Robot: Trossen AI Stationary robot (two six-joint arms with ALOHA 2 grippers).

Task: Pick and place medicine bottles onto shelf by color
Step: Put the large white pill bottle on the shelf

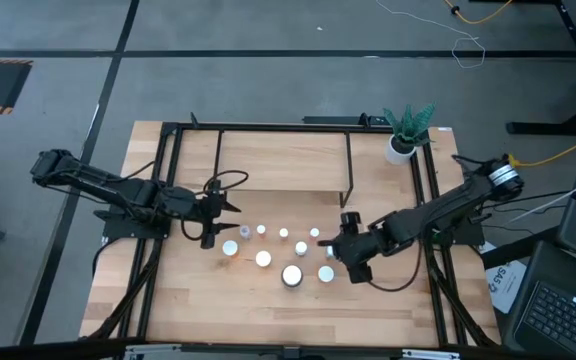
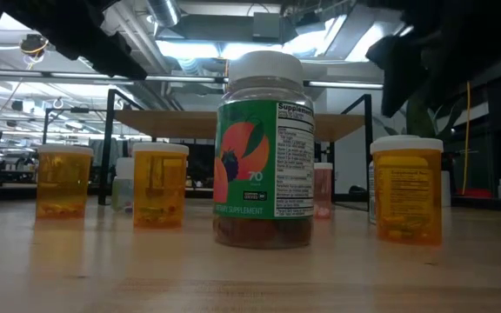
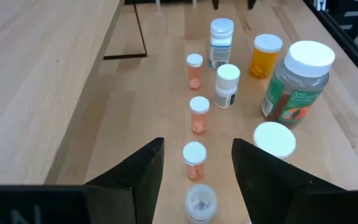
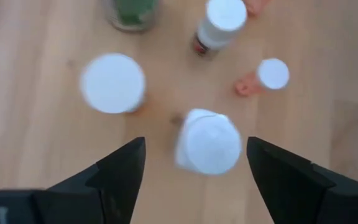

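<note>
Both grippers [image 1: 211, 222] [image 1: 349, 250] hang spread over the bottles [image 1: 263, 259] mid-table, the shelf [image 1: 268, 160] toward the far edge awaiting them.

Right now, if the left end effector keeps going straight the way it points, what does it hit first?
Probably the clear white-capped bottle, which stands below and just beyond the open fingers of the left end effector. Next in line is the small orange bottle, with more of that row beyond. Depth is unclear, so it may pass above them.
</note>
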